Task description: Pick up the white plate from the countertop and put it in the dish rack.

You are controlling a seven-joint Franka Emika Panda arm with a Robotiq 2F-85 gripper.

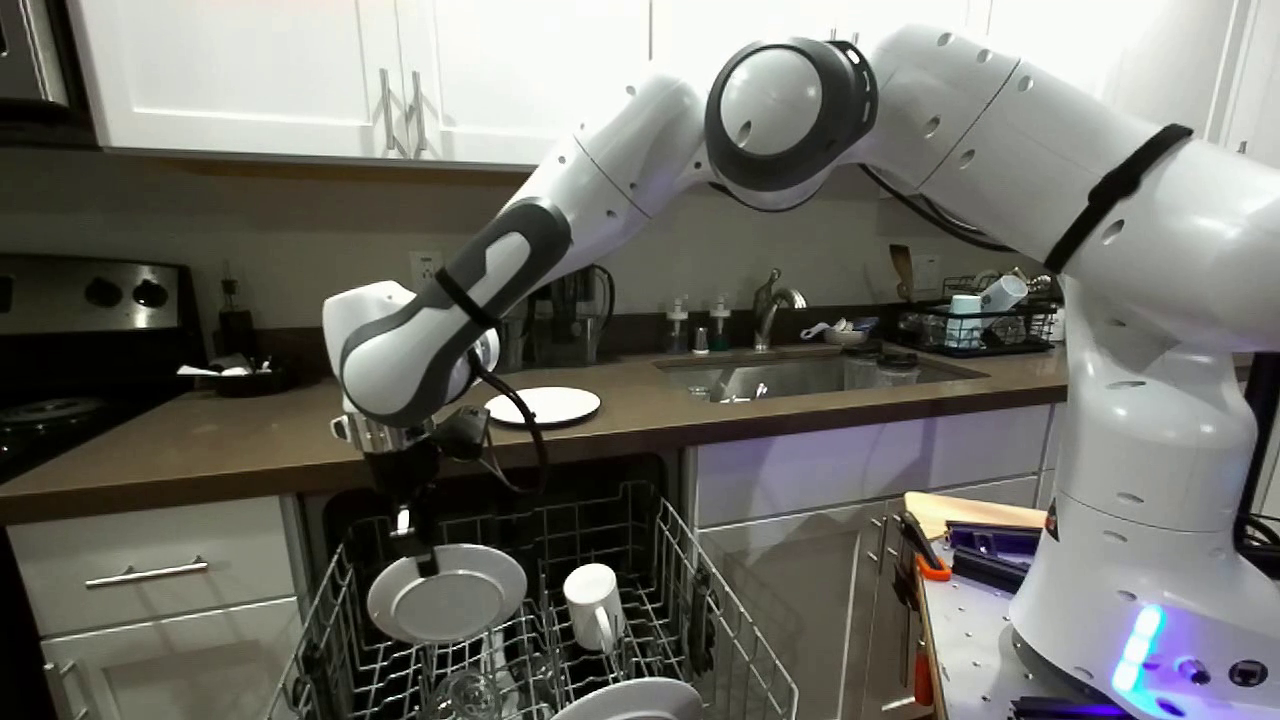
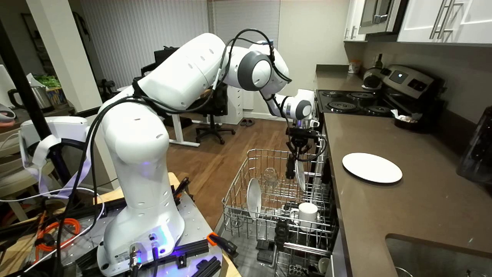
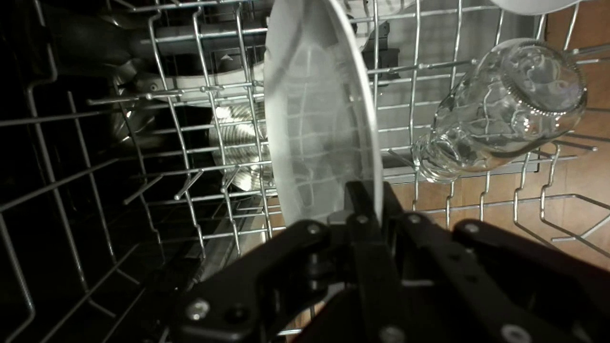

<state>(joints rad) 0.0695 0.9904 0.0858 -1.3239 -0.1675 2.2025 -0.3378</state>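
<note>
My gripper (image 3: 380,196) is shut on the rim of a white plate (image 3: 314,119), one finger on each face. In both exterior views this plate (image 1: 450,600) hangs nearly on edge inside the dish rack (image 2: 269,150), toward its countertop side. The fingers come down from above onto its upper edge. Whether its lower edge touches the wires or tines, I cannot tell. Another round white plate (image 2: 372,168) lies flat on the countertop (image 2: 384,219), close to the front edge.
A white mug (image 1: 594,605) stands in the rack on the sink side. Another plate (image 2: 254,196) leans upright across from the held one. A clear glass bottle (image 3: 510,102) lies tilted on the wires. Above the rack runs the countertop edge, with a sink (image 1: 800,378) farther along.
</note>
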